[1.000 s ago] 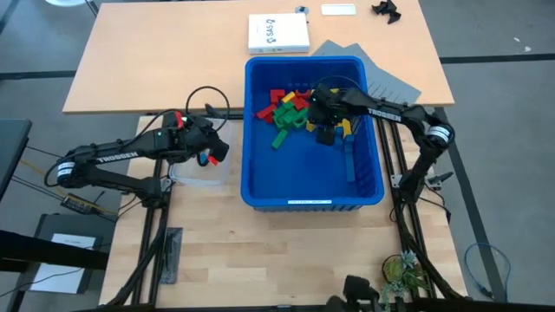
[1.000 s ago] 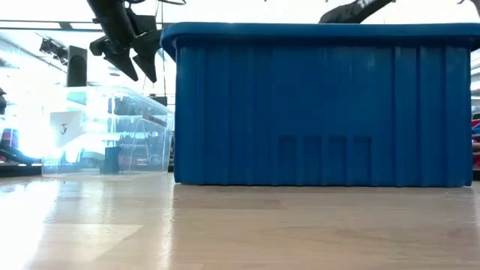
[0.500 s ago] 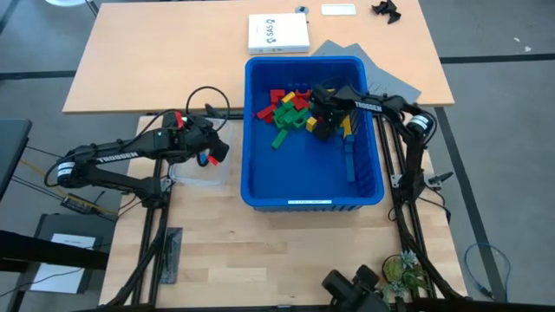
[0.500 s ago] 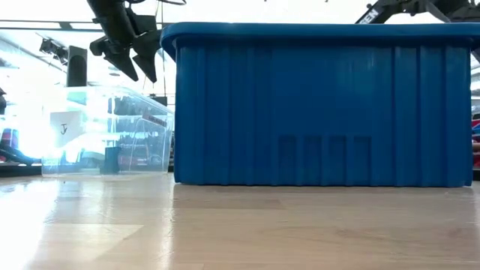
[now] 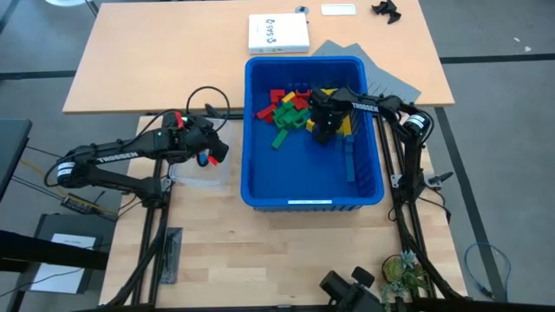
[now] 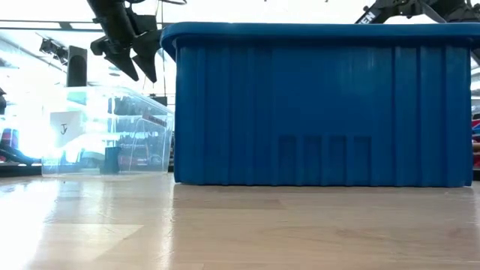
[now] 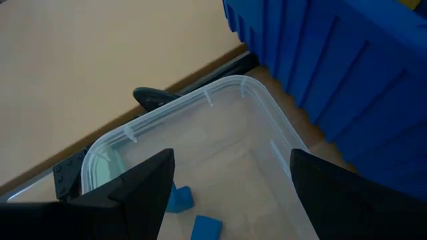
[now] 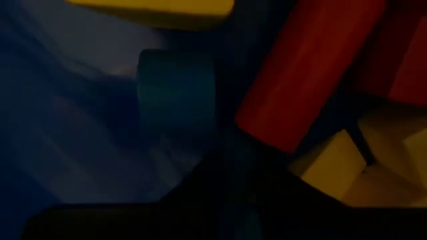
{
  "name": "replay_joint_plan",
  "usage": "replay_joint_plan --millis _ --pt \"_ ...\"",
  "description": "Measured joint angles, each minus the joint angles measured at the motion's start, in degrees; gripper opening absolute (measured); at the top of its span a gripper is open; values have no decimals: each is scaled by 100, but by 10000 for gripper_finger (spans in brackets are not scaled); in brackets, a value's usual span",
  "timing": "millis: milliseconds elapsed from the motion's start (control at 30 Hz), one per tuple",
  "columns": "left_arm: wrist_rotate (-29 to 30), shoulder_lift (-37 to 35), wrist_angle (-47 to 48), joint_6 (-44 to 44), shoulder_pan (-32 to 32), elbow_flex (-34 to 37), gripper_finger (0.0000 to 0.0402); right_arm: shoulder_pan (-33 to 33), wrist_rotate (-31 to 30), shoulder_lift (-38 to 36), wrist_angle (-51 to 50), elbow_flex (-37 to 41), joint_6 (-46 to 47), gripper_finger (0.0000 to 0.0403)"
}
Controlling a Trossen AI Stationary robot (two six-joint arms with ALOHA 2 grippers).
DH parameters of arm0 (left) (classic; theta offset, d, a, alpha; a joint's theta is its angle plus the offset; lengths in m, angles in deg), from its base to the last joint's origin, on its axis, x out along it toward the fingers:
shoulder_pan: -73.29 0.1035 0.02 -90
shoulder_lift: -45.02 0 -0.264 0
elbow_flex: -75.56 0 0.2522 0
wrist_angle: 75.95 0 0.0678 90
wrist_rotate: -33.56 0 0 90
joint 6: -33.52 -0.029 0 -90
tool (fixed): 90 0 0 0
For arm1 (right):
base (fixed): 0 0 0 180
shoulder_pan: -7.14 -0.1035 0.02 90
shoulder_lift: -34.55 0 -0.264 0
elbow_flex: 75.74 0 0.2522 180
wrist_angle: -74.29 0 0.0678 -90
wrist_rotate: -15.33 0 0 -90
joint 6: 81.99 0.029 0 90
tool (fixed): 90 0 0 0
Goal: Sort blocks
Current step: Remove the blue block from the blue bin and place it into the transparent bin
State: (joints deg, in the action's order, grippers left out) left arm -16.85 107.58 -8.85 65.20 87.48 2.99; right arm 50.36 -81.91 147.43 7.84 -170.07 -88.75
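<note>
One blue bin (image 5: 260,173) holds a heap of blocks (image 5: 290,111) in red, green, yellow and blue; their number cannot be told. One clear tub (image 7: 260,100) holds two blue blocks (image 7: 207,227). Two arms, one tool each. One white box (image 5: 277,33) lies on the far surface (image 5: 156,61).

The right gripper (image 5: 323,130) has dropped lower over the right-hand part of the large blue plastic bin (image 5: 364,186). It has sunk into the heap of small red, yellow, blue and green plastic bricks (image 5: 290,108) (fingers closing).
</note>
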Motion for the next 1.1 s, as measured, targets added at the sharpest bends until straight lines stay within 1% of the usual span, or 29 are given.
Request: replay_joint_plan --millis 67,200,300,467,567,667,733,800,933,1033,1100 --pt "-2 2 -2 0 0 0 307 -3 -52 -75 11 2 -172 37" --pt "-2 2 -12 -25 0 -2 307 -53 -87 -391 94 33 -466 3" --pt "-13 2 -131 -193 -4 -2 307 -73 101 -849 121 34 -499 3" --pt "-90 2 -803 -658 -4 -2 307 -123 549 -1579 263 33 -497 2" --pt "-223 2 -1403 -1081 -7 -2 307 -122 945 -1962 330 33 -479 2" --pt "-693 2 -2163 -1612 -9 -2 307 -159 1387 -2299 515 33 -348 2" --pt "-1114 14 -2734 -1969 -11 -3 307 -204 1741 -2528 729 31 -238 1" --pt "-1417 61 -3333 -2299 -11 -7 307 -249 2155 -2714 1001 27 -86 1" --pt "-1721 290 -4516 -3168 -11 -13 307 -371 3026 -2952 1641 25 349 1" --pt "-1853 610 -5335 -3736 -11 -13 307 -557 3324 -3018 2197 24 710 1" --pt "-2090 858 -5824 -4104 -32 -11 307 -697 3421 -3031 2544 24 903 1"
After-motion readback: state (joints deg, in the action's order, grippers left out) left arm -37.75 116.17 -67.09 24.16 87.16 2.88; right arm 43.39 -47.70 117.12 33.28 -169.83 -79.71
